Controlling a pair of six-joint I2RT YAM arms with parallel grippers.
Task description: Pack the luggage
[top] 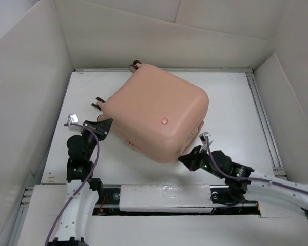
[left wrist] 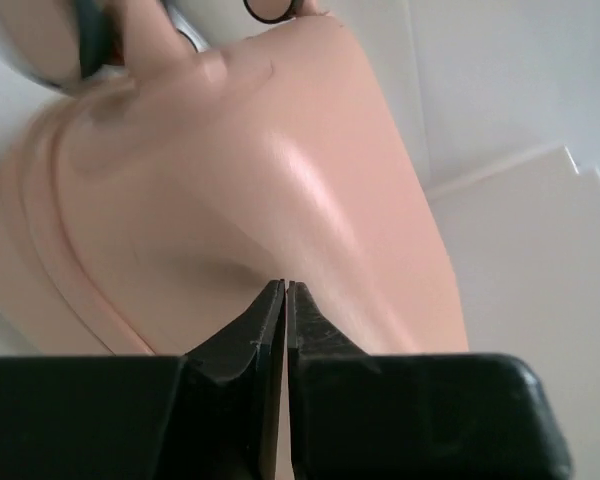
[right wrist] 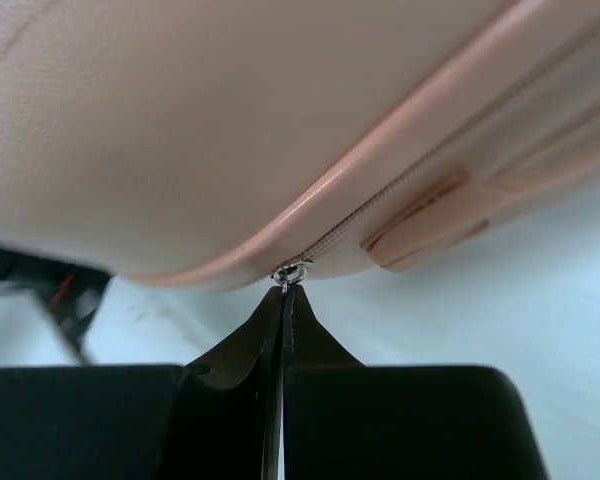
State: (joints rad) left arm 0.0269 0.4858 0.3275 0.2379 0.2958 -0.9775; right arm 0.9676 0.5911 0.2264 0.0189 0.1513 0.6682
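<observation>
My luggage (top: 156,110) is plain peach-pink all over, glossy and unpatterned, with a small shiny pinkish emblem (top: 164,121) on its shell. My left gripper (left wrist: 285,288) and right gripper (right wrist: 285,292) are matte black. At the luggage's seam, the zipper pull (right wrist: 292,272) is silver. Around the luggage, the table (top: 233,110) is white.

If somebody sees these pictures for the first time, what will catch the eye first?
The peach-pink luggage, closed, lies flat in the middle of the white table. The right hand, shut, pinches the small metal zipper pull at its near corner, while the left hand, also shut, has its tips at the shell's left side.
</observation>
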